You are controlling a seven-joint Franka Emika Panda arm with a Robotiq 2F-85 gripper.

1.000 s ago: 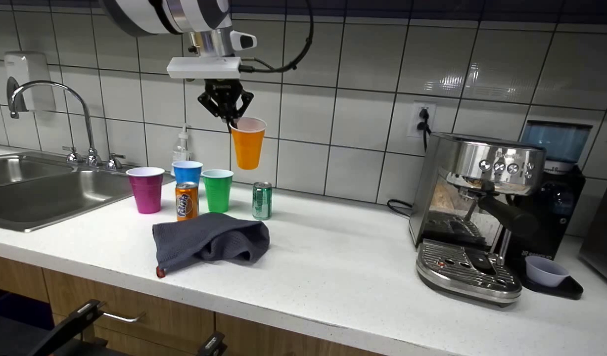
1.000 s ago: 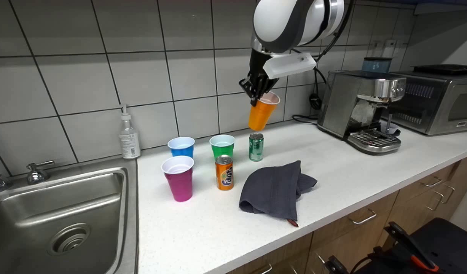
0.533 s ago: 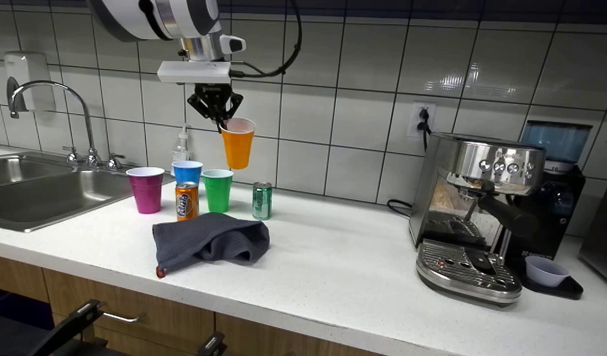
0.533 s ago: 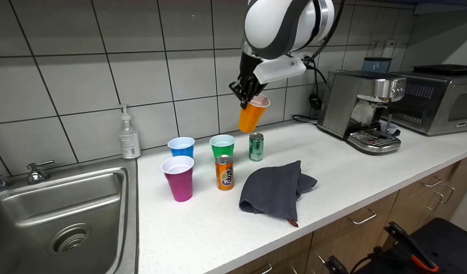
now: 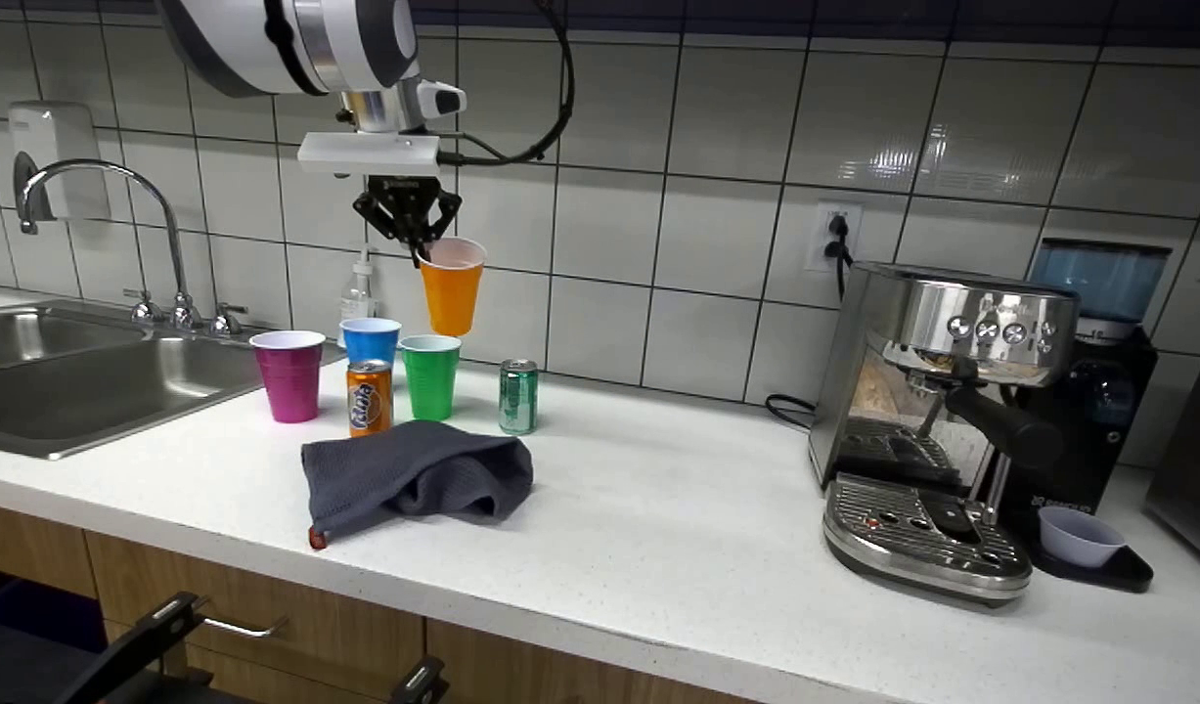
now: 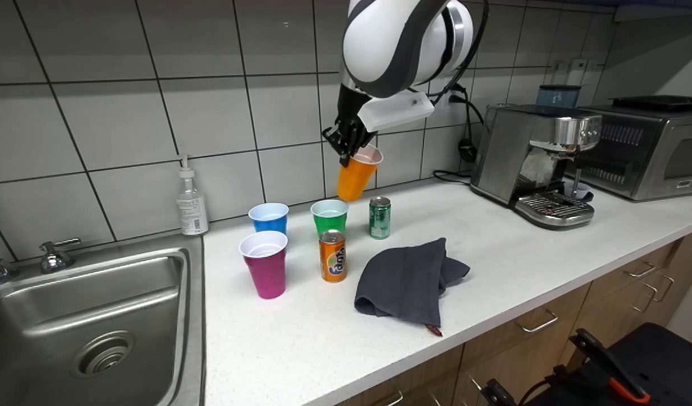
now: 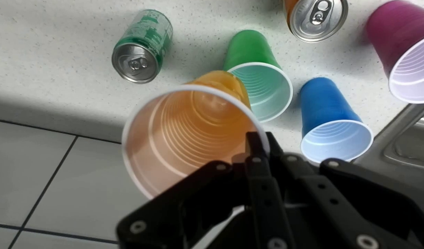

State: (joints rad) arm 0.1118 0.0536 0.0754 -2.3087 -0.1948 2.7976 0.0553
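My gripper (image 5: 421, 256) is shut on the rim of an orange cup (image 5: 452, 298), one finger inside the wall and one outside. The cup hangs above the counter, mouth up and somewhat tilted in an exterior view (image 6: 356, 179). In the wrist view its ribbed inside shows, and its lower part overlaps the green cup (image 7: 249, 48). A blue cup (image 7: 322, 100) and a magenta cup (image 5: 289, 383) stand close by. The green can (image 5: 518, 399) is on the far side of the green cup from the magenta one. An orange Fanta can (image 6: 333, 258) stands in front of the green cup.
A dark grey cloth (image 5: 414, 479) lies at the counter's front, with something reddish poking out beneath it. The sink (image 6: 97, 316) borders the cups' side, near a soap bottle (image 6: 192, 208). Farther along stands a coffee machine (image 5: 952, 323). Tiled wall (image 5: 609, 235) rises behind.
The gripper has carried the orange cup sideways toward the sink, from above the green can to near the green cup. In an exterior view it also appears slightly lower. Everything on the counter stays put.
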